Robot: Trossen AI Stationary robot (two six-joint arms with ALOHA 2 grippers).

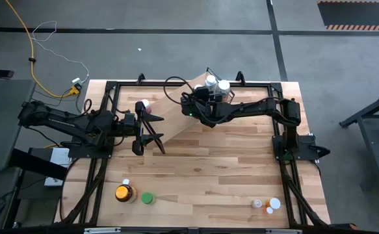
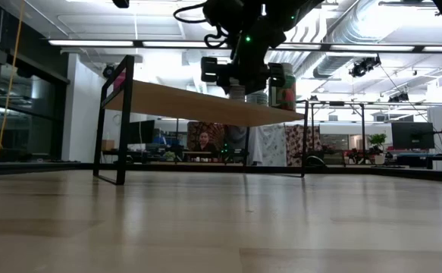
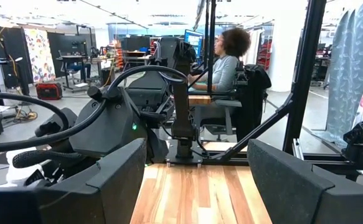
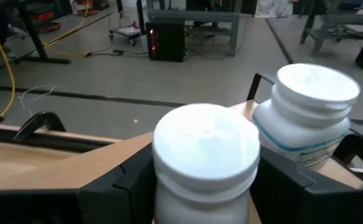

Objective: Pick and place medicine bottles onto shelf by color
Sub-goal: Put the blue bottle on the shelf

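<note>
The shelf (image 1: 176, 114), a light-wood board on black wire ends, stands at the table's far side. Two white-capped medicine bottles (image 1: 210, 81) (image 1: 223, 84) stand at its right end, and a white-capped pink one (image 1: 145, 104) at its left end. My right gripper (image 4: 206, 186) reaches over the shelf from the right and is part open around the nearer white bottle (image 4: 206, 149). The second white bottle (image 4: 309, 112) stands close beside it. My left gripper (image 1: 149, 138) hangs open and level over the table's left side, holding nothing. My right gripper has the white bottle's body just under the cap (image 4: 169, 186) between its two fingers (image 4: 125, 183), one on each side. The fingers come nearly level from the table's front. The bottle stands upright, and its base seems to rest on the shelf board (image 2: 205, 102).
Near the front left stand an amber jar with a yellow lid (image 1: 124, 193), a green bottle (image 1: 147, 198) and a small white one (image 1: 125, 183). At the front right are tiny orange (image 1: 257, 204) and white-capped bottles (image 1: 274, 204). A person sits beyond the table (image 3: 228, 62).
</note>
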